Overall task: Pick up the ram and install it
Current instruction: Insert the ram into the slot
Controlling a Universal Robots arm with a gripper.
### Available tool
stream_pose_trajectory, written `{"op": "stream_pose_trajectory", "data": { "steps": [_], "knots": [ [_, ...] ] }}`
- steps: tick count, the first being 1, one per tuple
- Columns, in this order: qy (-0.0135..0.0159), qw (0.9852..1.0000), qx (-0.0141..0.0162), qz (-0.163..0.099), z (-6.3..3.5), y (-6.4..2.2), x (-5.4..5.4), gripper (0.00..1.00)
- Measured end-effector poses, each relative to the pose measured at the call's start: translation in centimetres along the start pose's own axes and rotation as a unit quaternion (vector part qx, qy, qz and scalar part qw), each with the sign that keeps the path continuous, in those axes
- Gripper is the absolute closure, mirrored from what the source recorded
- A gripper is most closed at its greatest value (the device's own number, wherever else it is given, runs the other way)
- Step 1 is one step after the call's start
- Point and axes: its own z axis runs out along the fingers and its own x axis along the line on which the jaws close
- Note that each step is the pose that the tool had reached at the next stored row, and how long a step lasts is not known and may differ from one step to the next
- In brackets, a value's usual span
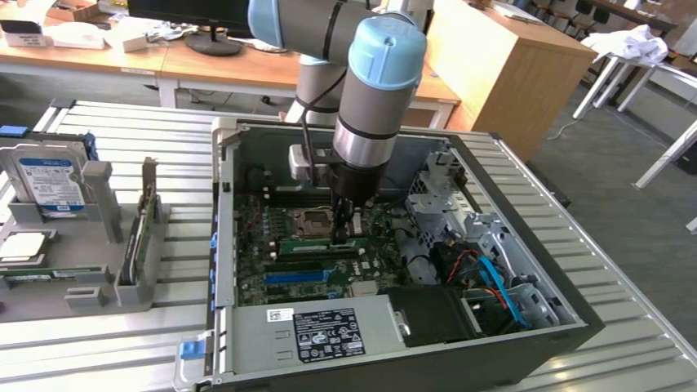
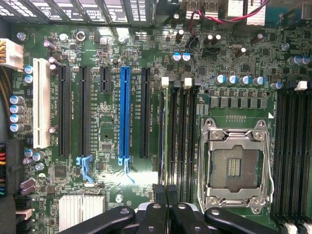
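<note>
Fingers (image 2: 157,192) clamp ram (image 1: 316,243), green in exterior view.

A green circuit board (image 2: 112,122) carries one bright blue slot (image 2: 125,114), a white slot (image 2: 41,102) and black slots (image 2: 63,117); the memory stick (image 1: 316,242) under the pale-blue-capped arm (image 1: 365,122) appears green too.

Robotics lab: robot arm (image 1: 370,90) over open computer case (image 1: 225,245) on slatted metal bench (image 1: 120,122); wooden desks (image 1: 218,69), monitor (image 1: 185,12) behind.

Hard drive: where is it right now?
Exterior view's left: the hard drive stands in the grey holder, outside the computer case.
</note>
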Motion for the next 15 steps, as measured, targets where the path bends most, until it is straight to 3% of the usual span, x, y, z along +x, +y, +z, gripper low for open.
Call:
{"op": "stream_pose_trajectory", "data": {
  "steps": [6, 15],
  "knots": [
    [0.0001, 1.0, -0.0025, 0.0, -0.01, 0.0, 0.01, 0.88],
    [0.0, 1.0, -0.0026, 0.0, 0.1, -0.01, -0.04, 0.88]
  ]
}}
